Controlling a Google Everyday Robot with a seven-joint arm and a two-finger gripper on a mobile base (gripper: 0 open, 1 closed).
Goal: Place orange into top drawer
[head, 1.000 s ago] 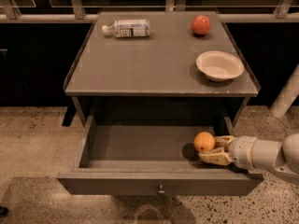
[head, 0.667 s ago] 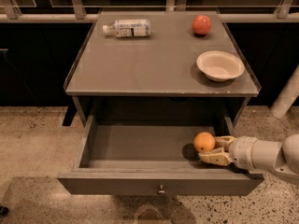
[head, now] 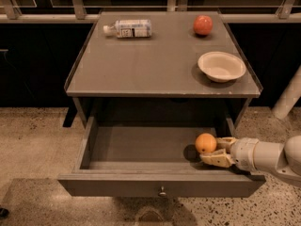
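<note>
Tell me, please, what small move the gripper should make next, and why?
Probably open the gripper and release the orange. The fruit is held low inside the open top drawer, close to its right wall, so letting go there should leave it in the drawer.

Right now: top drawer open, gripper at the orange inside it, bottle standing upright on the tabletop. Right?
No: the bottle lies on its side on the tabletop, per the camera view. The rest holds: top drawer open, gripper at the orange inside it.
</note>
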